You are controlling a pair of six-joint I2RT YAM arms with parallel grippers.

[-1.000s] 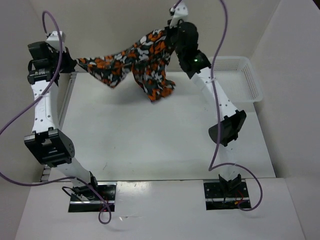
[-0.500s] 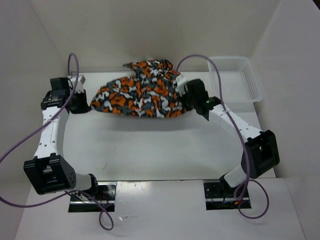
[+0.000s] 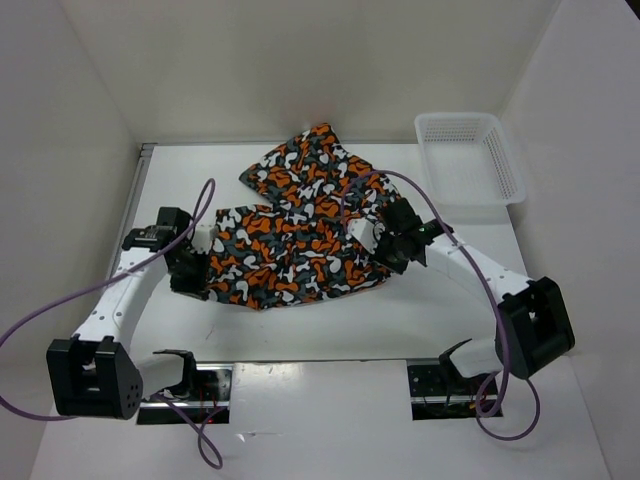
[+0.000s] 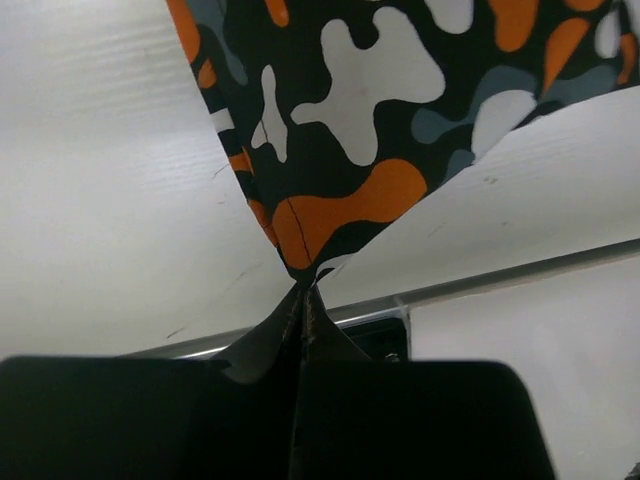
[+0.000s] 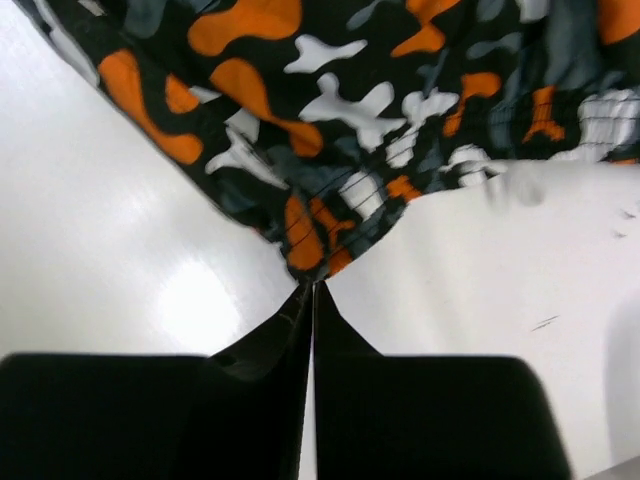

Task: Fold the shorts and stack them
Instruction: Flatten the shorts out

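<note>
The shorts (image 3: 300, 240), in an orange, white, black and grey blob print, lie spread partly on the white table (image 3: 330, 320), one leg reaching toward the back. My left gripper (image 3: 197, 278) is low at their near-left edge, shut on a corner of the cloth. In the left wrist view the shorts (image 4: 340, 100) taper to a point pinched at the left gripper (image 4: 305, 290). My right gripper (image 3: 382, 248) sits at the right edge, jaws nearly together on another corner. The right wrist view shows the shorts (image 5: 330, 100) narrowing into the right gripper (image 5: 315, 283).
A white plastic lattice basket (image 3: 505, 165) stands at the back right of the table. White walls close in the back and both sides. A metal rail (image 4: 500, 280) along the table's edge shows in the left wrist view.
Both arms have dropped and come toward the near side. The shorts, first stretched in the air between the grippers, now lie partly on the table with both corners still held above it.
</note>
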